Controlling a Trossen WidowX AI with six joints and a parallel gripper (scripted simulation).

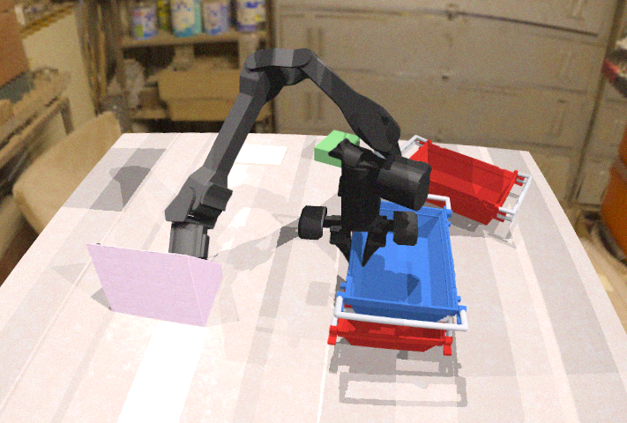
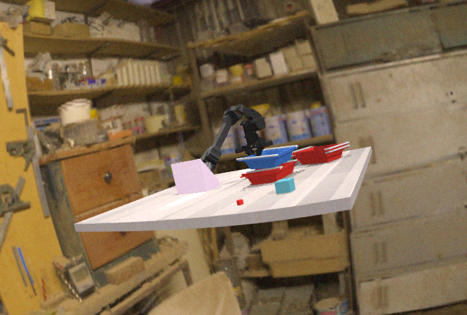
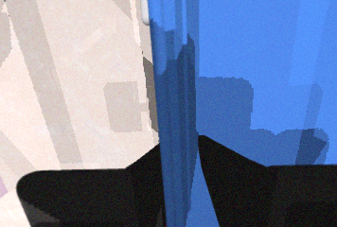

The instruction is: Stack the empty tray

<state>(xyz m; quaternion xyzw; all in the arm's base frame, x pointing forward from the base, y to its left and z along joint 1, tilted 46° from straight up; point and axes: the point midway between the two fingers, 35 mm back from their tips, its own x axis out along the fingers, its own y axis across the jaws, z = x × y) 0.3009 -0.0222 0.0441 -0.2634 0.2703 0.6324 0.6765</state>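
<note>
The blue tray (image 1: pixel 431 259) (image 2: pixel 267 161) (image 3: pixel 280 43) looks empty and roughly level above a red tray (image 1: pixel 393 340) (image 2: pixel 266 177) that stands on the table. Its white bars are out at its ends; the near bar (image 1: pixel 399 320) shows clearly. My gripper (image 1: pixel 356 259) (image 2: pixel 257 153) (image 3: pixel 186 142) points down and is shut on the blue tray's left long wall, one finger inside and one outside. The blue tray hides the lower tray's inside and most of its bars. Whether the two trays touch is not clear.
Another red tray (image 1: pixel 466 174) (image 2: pixel 315 155) stands at the back right with white bars at its ends. A green block (image 1: pixel 327 148) is at the back, a lilac wedge (image 1: pixel 153 286) (image 2: pixel 192 176) at the left. A teal block (image 2: pixel 285 186) and a small red cube (image 2: pixel 240 202) also show.
</note>
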